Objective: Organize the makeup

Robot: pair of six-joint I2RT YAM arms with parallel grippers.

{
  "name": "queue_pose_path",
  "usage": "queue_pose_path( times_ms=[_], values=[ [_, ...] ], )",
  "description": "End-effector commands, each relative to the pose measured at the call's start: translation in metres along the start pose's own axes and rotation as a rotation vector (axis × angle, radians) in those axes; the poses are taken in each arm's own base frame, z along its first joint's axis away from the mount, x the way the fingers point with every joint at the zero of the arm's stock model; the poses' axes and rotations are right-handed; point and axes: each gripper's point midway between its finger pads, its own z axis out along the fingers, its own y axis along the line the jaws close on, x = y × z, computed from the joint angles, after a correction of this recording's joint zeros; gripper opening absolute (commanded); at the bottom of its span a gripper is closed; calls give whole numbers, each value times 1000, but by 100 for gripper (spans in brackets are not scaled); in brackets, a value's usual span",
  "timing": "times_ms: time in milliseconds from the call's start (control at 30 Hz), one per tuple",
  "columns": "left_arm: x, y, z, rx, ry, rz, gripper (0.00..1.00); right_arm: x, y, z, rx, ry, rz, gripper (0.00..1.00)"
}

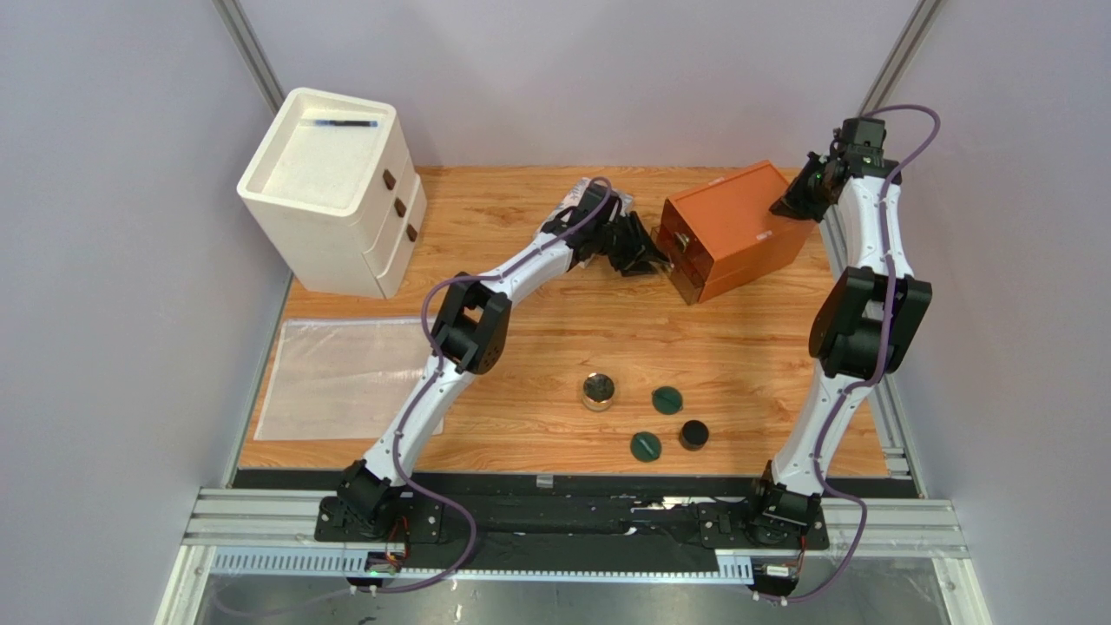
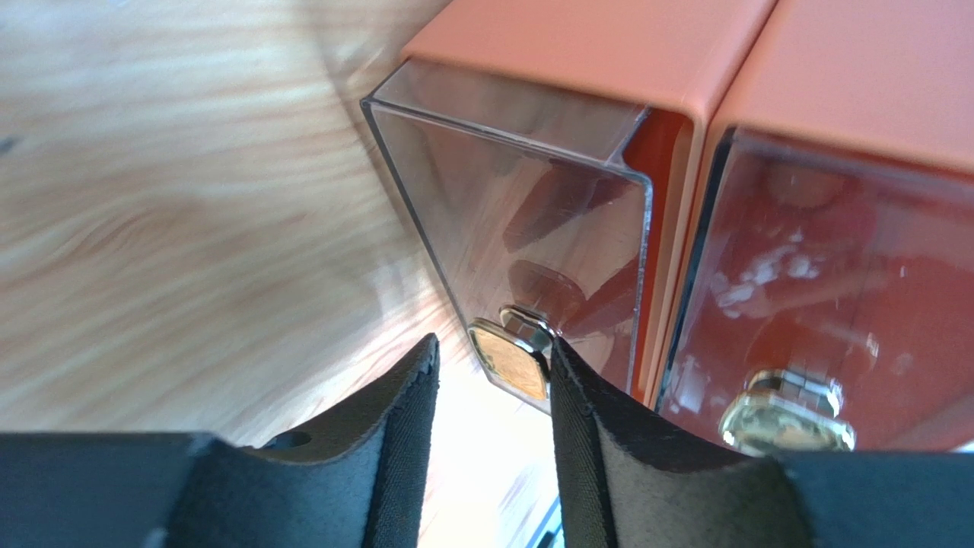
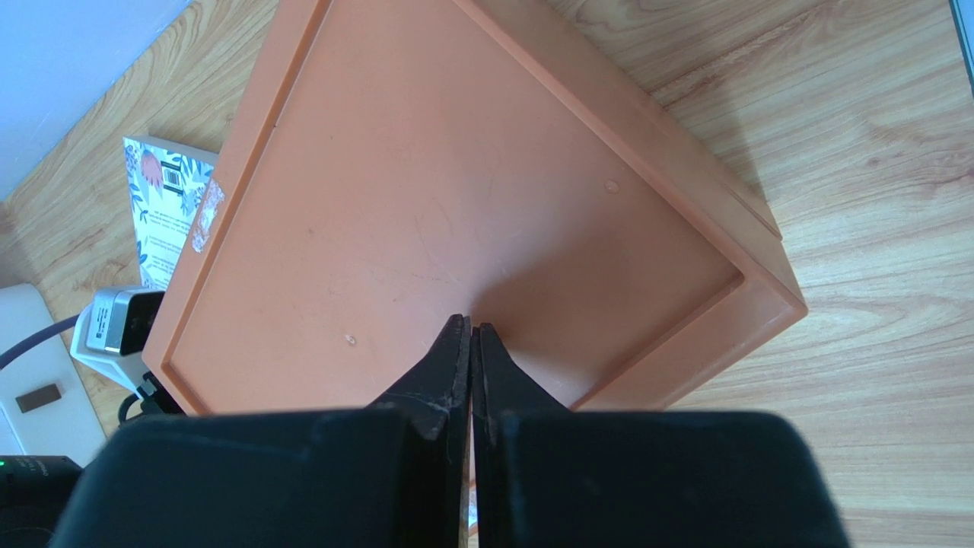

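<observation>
The makeup in the top view lies near the table's front: a gold-rimmed compact [image 1: 600, 389], two dark-green discs [image 1: 668, 400] [image 1: 646, 447] and a black jar [image 1: 693, 434]. My left gripper [image 1: 639, 248] is far from them, at the front of the orange drawer box [image 1: 724, 228]. In the left wrist view, my left gripper [image 2: 492, 346] is open around the gold knob [image 2: 511, 363] of a clear drawer [image 2: 515, 194]. The knob touches the right finger, with a gap to the left one. My right gripper [image 3: 471, 325] is shut, its tips on the box's top [image 3: 457, 194].
A white drawer unit [image 1: 333, 182] stands at the back left with a black pen [image 1: 346, 124] on top. A clear plastic sheet [image 1: 342, 378] lies front left. A floral booklet [image 3: 160, 200] lies to the left of the orange box. A second drawer's knob [image 2: 787, 411] sits to the right.
</observation>
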Motion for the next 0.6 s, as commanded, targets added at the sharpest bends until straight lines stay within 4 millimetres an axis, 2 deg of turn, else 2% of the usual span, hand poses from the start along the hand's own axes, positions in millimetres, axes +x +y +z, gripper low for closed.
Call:
queue_pose_path(
  times_ms=[0,167,200,233,567],
  values=[
    [-3,45,-25,-195,-2,-45,44,35,-15,19,42,114,1,0],
    [-2,50,-39,-214,13,-19,40,37,-15,19,37,117,5,0],
    [-4,43,-44,-202,9,-9,40,37,-15,20,37,119,5,0],
    [-1,51,-46,-218,22,-3,40,38,-15,20,34,120,5,0],
    [14,69,-79,-268,73,20,34,39,-12,24,13,122,20,0]
  ],
)
